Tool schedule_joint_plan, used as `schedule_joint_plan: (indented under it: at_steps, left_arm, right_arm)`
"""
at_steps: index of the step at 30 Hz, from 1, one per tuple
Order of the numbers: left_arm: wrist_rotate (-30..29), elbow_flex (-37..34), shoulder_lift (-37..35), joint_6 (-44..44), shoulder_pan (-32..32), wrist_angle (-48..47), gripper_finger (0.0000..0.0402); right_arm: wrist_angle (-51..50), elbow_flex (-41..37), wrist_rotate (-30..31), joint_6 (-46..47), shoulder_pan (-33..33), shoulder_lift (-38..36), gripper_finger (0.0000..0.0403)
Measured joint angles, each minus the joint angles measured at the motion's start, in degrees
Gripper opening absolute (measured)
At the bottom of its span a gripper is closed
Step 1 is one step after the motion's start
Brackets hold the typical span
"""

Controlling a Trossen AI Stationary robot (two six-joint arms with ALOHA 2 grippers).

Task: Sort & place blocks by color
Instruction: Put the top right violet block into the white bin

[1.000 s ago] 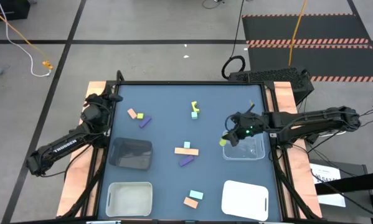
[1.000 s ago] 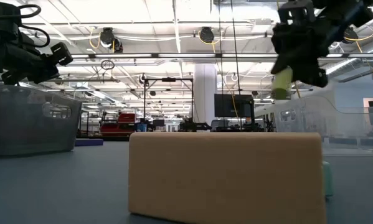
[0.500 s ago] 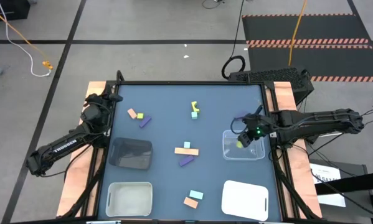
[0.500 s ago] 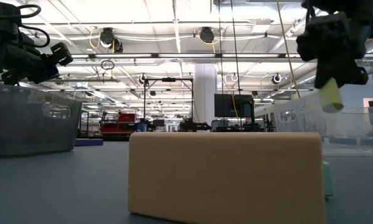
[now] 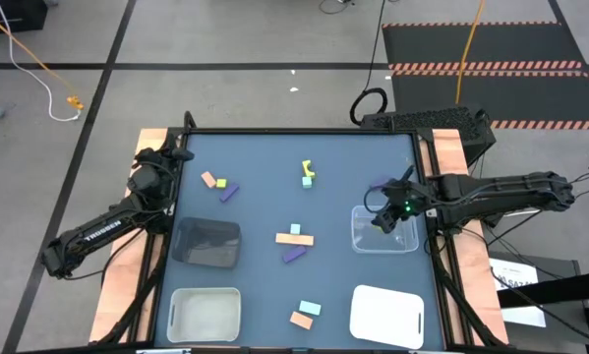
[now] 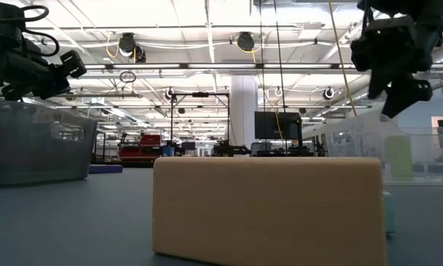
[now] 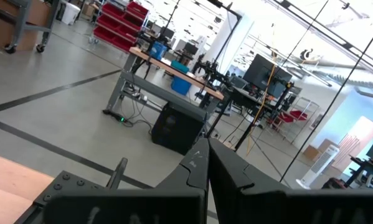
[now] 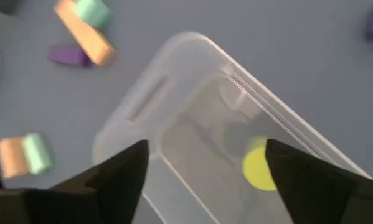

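A second ago our right tool (image 5: 385, 218) gripped the yellow-green cylinder block (image 8: 259, 169) beside the clear plastic bin (image 5: 384, 239); now its fingers stand wide apart and empty above that bin, and the cylinder lies inside, directly below the tool. We read "TROSSEN" in white letters on the left arm (image 5: 102, 232). Our left tool (image 5: 175, 155) waits closed and empty at the tabletop's (image 5: 265, 187) far left corner, unchanged.

free: bare mat (image 5: 265, 187) between the loose blocks | obstacles: dark bin (image 5: 206, 243), clear bin (image 5: 384, 233) at sides
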Motion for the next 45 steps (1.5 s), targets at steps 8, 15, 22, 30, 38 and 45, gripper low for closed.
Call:
schedule_joint_plan:
  at_steps: [8, 15, 22, 30, 38, 45]
  left_arm:
    - [0.0, 0.0, 0.0, 0.0, 0.0, 0.0, 0.001]
    - [0.0, 0.0, 0.0, 0.0, 0.0, 0.0, 0.001]
    - [0.0, 0.0, 0.0, 0.0, 0.0, 0.0, 0.001]
    - [0.0, 0.0, 0.0, 0.0, 0.0, 0.0, 0.001]
    - [0.0, 0.0, 0.0, 0.0, 0.0, 0.0, 0.001]
    - [0.0, 0.0, 0.0, 0.0, 0.0, 0.0, 0.001]
  right_arm:
    - [20.6, 0.0, 2.4, -13.1, -0.7, -1.1, 0.0359]
    - [32.3, 0.0, 7.6, -35.0, -4.8, 0.1, 0.0361]
    - [18.7, 0.0, 7.7, -42.2, -14.5, 3.4, 0.0361]
    - [10.3, 0.0, 7.6, -47.9, -23.5, 6.7, 0.0361]
    - [0.0, 3.6, 7.6, -53.3, -30.0, 13.2, 0.0361]
    - [-1.4, 4.7, 7.4, -61.8, -30.8, 21.5, 0.0357]
